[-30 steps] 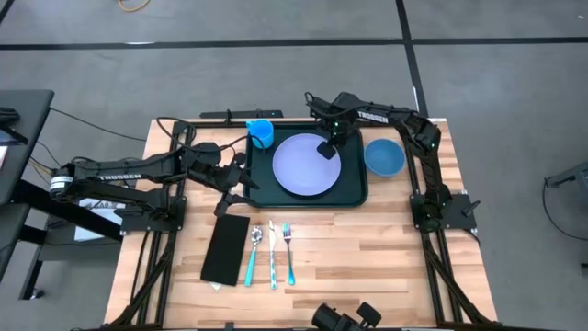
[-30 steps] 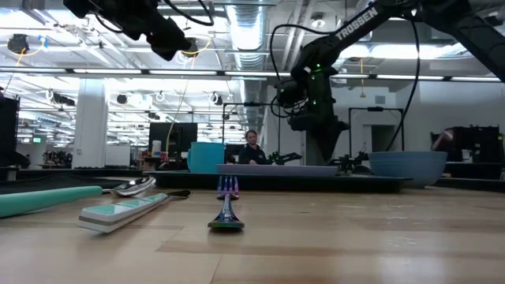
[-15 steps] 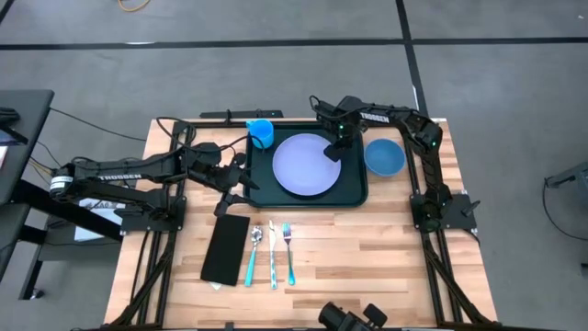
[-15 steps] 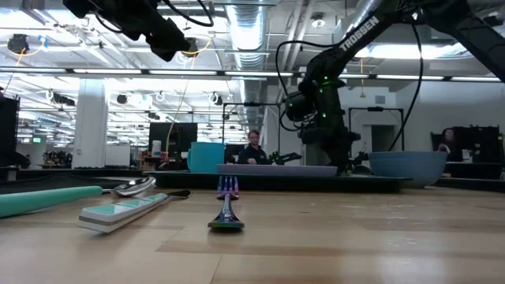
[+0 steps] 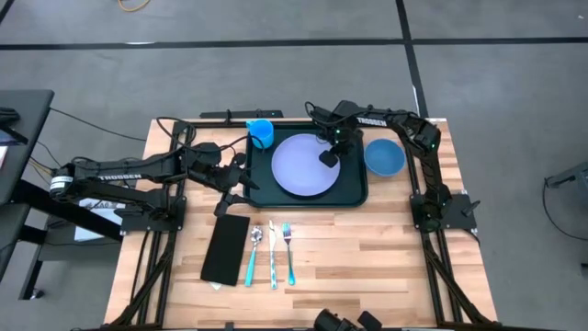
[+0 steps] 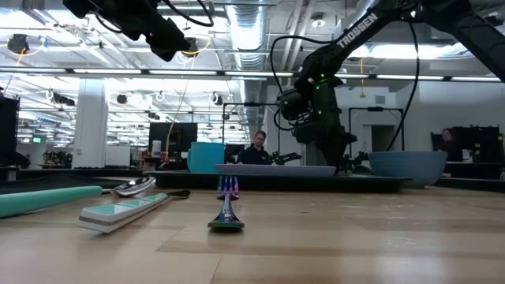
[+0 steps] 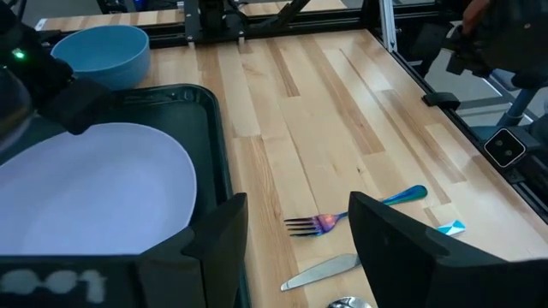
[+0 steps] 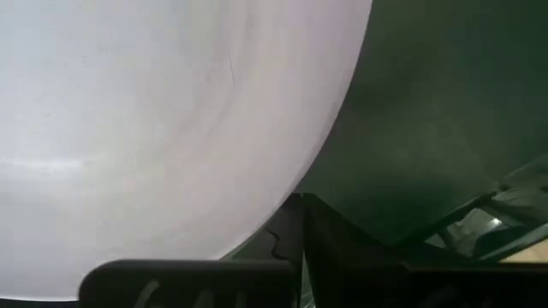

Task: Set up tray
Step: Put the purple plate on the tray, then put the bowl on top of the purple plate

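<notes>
Right gripper (image 5: pixel 327 157), fingers clenched on nothing, has swung back over the lavender plate's (image 5: pixel 305 165) 2 o'clock edge, nudging it. Left gripper (image 5: pixel 241 184) waits released at the tray's (image 5: pixel 356 188) 9 o'clock rim. Tray: dark green-black, raised rim, table's 12 o'clock, cutlery still outside

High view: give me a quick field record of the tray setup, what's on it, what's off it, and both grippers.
tray: dark green-black rectangular plastic tray, far middle of table
on tray: round lavender plate
beside tray: blue bowl on its right; blue cup at far-left corner
near side: flat black napkin, spoon, knife, fork
right gripper: shut, at plate's right edge
left gripper: open, at tray's left rim
</notes>
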{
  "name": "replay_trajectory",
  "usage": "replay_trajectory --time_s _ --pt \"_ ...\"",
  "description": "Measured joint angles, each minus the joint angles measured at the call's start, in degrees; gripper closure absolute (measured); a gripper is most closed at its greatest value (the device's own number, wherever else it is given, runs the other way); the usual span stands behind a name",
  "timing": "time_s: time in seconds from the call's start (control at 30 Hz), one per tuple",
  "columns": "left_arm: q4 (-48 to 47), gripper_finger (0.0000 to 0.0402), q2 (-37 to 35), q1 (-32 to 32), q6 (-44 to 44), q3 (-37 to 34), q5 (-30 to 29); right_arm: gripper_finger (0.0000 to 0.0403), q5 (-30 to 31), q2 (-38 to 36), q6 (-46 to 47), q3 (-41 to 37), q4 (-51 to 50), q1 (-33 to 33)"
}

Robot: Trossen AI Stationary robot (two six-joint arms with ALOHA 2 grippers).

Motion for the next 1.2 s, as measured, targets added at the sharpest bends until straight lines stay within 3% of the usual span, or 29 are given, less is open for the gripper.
replay_trajectory --time_s 0.8,1.2 --pt "0.0 0.0210 0.0 0.0 0.1 0.0 0.0 0.0403 -2.5 0.0 -0.2 0.0 7.3 -0.6" --pt "2.3 0.0210 0.0 0.0 0.7 0.0 0.0 0.0403 0.1 -0.1 -2.8 8.7 -6.6 -1.7"
